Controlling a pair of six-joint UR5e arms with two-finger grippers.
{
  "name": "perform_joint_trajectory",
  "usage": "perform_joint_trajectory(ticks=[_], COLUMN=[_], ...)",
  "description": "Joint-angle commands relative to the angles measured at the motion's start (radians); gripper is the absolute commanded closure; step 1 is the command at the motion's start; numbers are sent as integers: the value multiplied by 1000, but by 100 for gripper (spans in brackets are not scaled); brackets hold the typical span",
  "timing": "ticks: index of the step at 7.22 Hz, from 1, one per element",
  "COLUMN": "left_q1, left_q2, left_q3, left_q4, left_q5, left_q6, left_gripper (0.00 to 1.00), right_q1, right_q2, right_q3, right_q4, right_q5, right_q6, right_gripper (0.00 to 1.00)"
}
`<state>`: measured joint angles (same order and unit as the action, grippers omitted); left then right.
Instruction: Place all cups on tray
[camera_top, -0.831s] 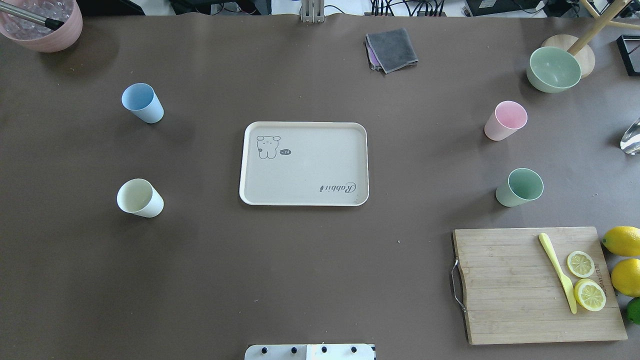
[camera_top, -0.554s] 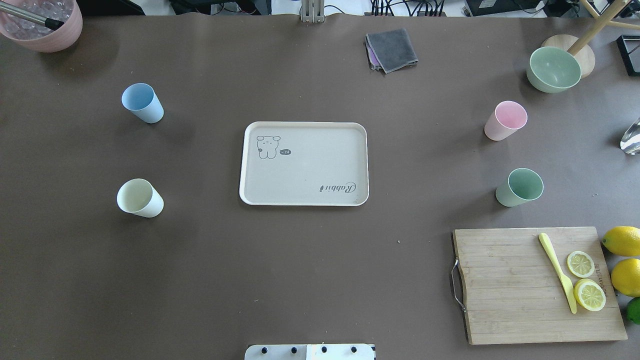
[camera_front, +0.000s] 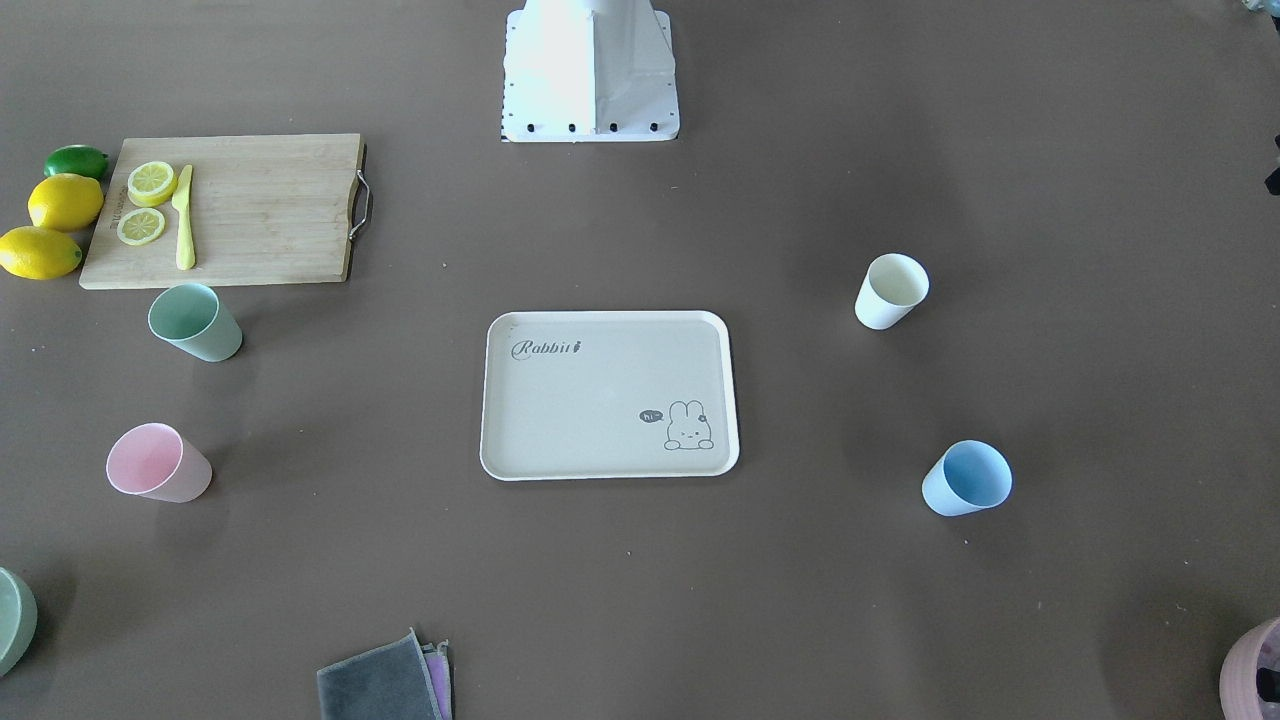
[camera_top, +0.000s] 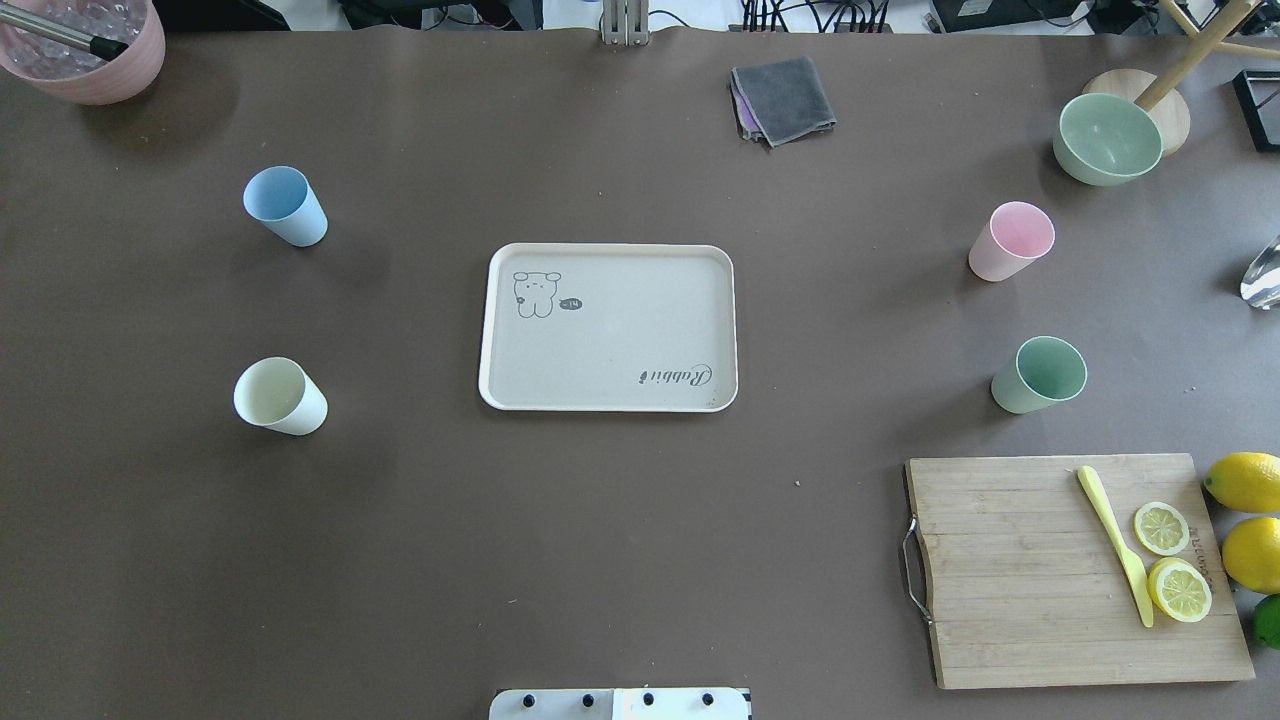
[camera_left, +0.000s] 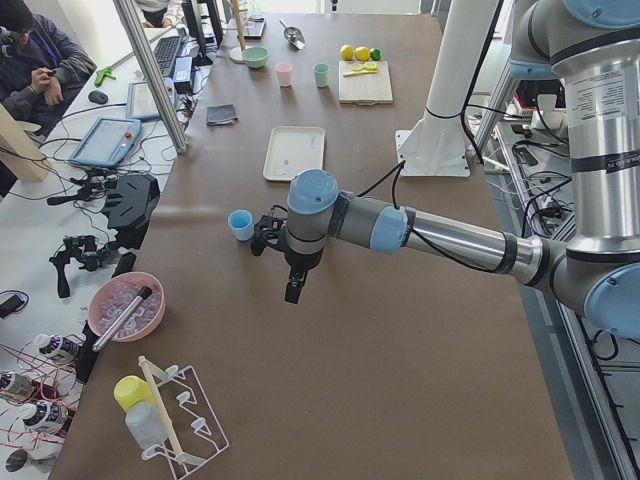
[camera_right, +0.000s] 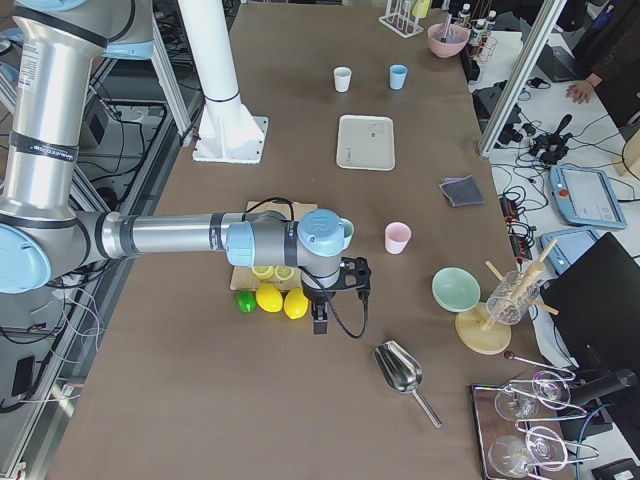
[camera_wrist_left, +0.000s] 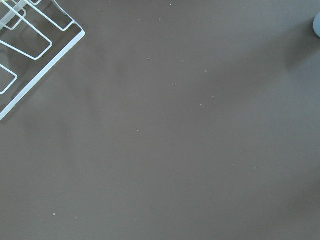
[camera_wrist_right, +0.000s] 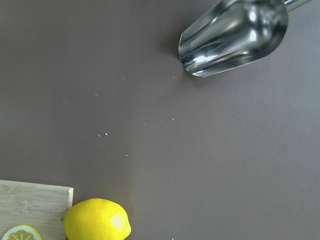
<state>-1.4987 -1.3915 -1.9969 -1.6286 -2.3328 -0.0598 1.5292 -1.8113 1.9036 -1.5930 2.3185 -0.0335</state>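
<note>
The beige tray with "Rabbit" lettering lies at the table's middle with nothing on it; it also shows in the front view. A blue cup and a cream cup stand to its left. A pink cup and a green cup stand to its right. All stand upright on the table. My left gripper hovers near the blue cup at the table's left end. My right gripper hovers beside the lemons. I cannot tell whether either is open or shut.
A wooden cutting board with a yellow knife and lemon slices lies front right. A green bowl, grey cloth and pink bowl sit at the far edge. A metal scoop and a wire rack lie at the table's ends.
</note>
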Motion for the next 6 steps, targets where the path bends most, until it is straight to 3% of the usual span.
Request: perform_joint_trajectory(ticks=[1, 3, 4, 5, 6], left_q1=[0, 0, 2, 0, 0], left_q2=[-11, -11, -20, -58, -60], left_q3=[-2, 6, 44, 116, 110], left_q4=[-72, -164, -298, -366, -375], left_q5=[0, 1, 10, 0, 1], left_q6=[-2, -6, -9, -55, -61], left_gripper=[1, 1, 1, 1, 1], right_q1=[22, 72, 81, 95, 111], right_q2=[4, -5, 4, 4, 3], right_q3=[38, 26, 17, 14, 12], right_q4=[57, 221, 219, 229, 240], right_q5=[-4, -2, -1, -2, -5], right_q6=[10, 14, 18, 18, 6], right_gripper=[0, 0, 0, 0, 0])
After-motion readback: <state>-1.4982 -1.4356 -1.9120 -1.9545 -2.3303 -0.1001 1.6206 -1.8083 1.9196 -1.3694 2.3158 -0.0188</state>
